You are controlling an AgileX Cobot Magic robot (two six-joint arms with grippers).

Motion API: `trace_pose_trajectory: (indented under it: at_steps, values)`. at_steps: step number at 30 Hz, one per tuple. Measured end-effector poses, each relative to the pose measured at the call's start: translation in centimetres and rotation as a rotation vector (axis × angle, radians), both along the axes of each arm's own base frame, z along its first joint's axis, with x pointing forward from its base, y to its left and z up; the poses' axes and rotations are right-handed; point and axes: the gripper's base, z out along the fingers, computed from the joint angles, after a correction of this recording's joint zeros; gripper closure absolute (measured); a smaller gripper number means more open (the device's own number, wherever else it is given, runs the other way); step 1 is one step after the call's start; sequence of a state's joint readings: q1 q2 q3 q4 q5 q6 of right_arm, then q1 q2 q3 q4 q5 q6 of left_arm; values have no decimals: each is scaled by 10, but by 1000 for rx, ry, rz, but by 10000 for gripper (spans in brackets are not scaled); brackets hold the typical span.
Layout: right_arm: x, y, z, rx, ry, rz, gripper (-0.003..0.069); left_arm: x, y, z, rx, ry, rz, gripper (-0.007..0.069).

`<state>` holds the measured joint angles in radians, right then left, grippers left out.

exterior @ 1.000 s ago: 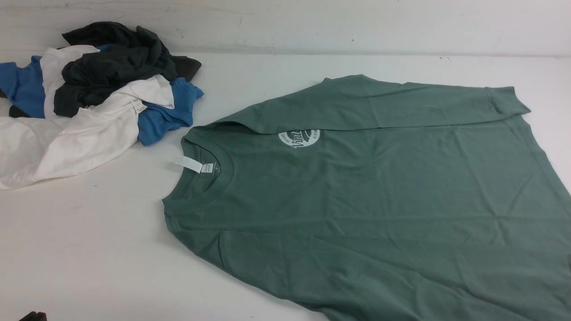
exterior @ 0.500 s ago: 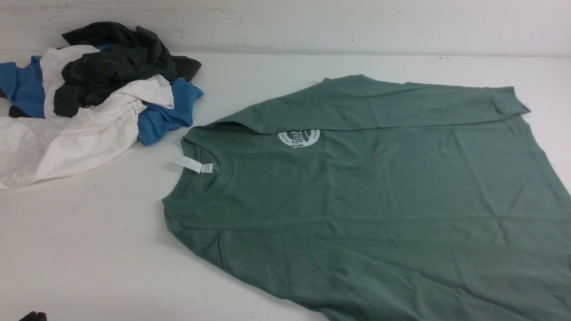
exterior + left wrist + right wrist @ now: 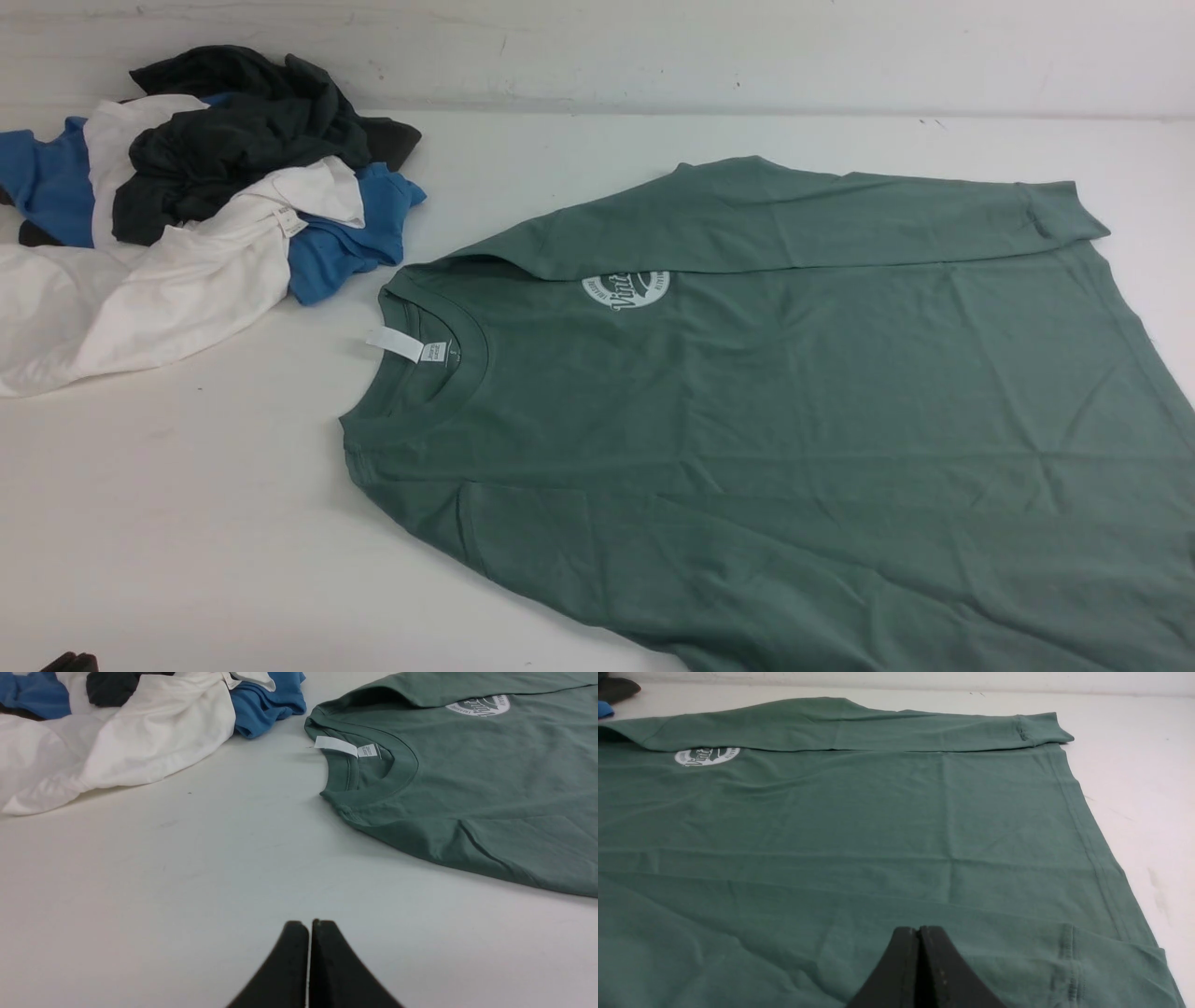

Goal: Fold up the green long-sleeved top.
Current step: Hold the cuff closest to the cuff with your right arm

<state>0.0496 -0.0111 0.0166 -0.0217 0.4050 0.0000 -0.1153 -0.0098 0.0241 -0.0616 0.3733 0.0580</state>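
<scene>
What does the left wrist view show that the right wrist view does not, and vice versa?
Only the left wrist view: the white neck label, the white garment and the shut left gripper over the table. Only the right wrist view: the folded sleeve's cuff and the shut right gripper over the cloth. Both: the green long-sleeved top, its round logo and the table.

Left gripper [image 3: 309, 924]: two matte black fingers [image 3: 287, 970], wedge-shaped, narrowing to rounded tips. Right gripper [image 3: 919, 929]: the same black wedges, one faintly pale-specked
</scene>
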Motion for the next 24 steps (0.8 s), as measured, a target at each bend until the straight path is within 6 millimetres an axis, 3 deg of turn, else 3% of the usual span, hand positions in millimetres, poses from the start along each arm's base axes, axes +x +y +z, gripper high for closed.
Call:
trace_pose_trajectory:
  at_steps: [12, 13, 15, 19, 24]
  values:
    - [1, -2, 2, -52, -42, -6, 674, 0, 0, 0, -5, 1, -2, 629]
    - [2, -1, 3, -11, -62, -8, 674, 0, -1, 0, -67, 9, 6, 629]
    - [2, 2, 8, 298, -104, -23, 674, -1, -8, 1, -417, 62, 32, 629]
    - [2, 5, 14, 717, -132, -47, 674, -2, -17, 6, -882, 142, 60, 629]
    - [3, 4, 18, 894, -163, -57, 674, -2, -21, 13, -1195, 183, 64, 629]
